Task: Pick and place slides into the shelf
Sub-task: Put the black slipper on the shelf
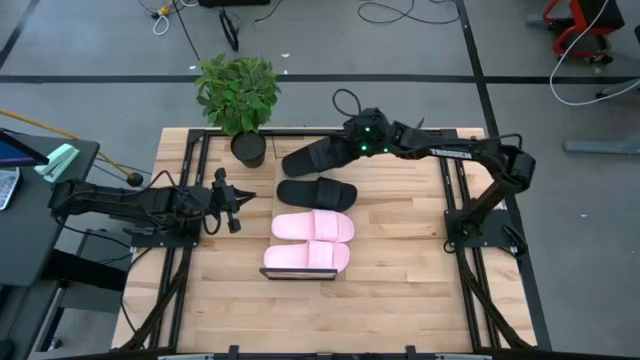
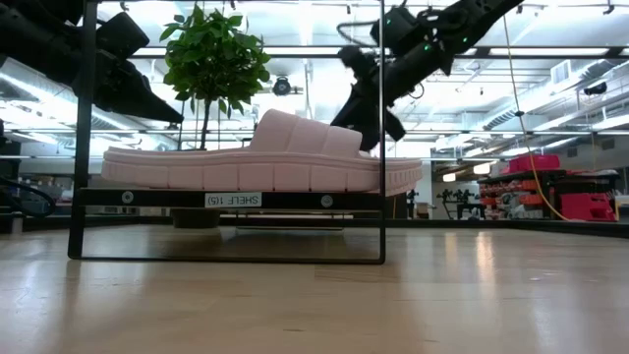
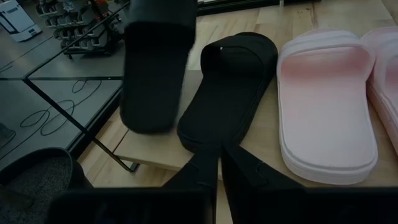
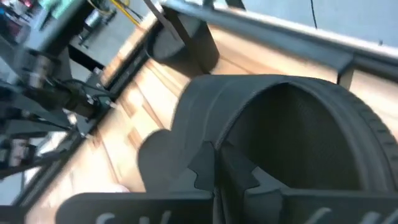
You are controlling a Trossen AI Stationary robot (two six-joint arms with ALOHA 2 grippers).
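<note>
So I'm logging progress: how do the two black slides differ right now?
The held black slide is in the right gripper, lifted and tilted, near the plant pot. The placed black slide lies flat on the shelf beside the pink slides, ungripped. Both look the same design.

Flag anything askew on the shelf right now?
One black slide is off-line: it is held up at an angle in the right tool, near the plant pot. The other black slide and both pink slides lie parallel. Left tool waits alongside.
</note>
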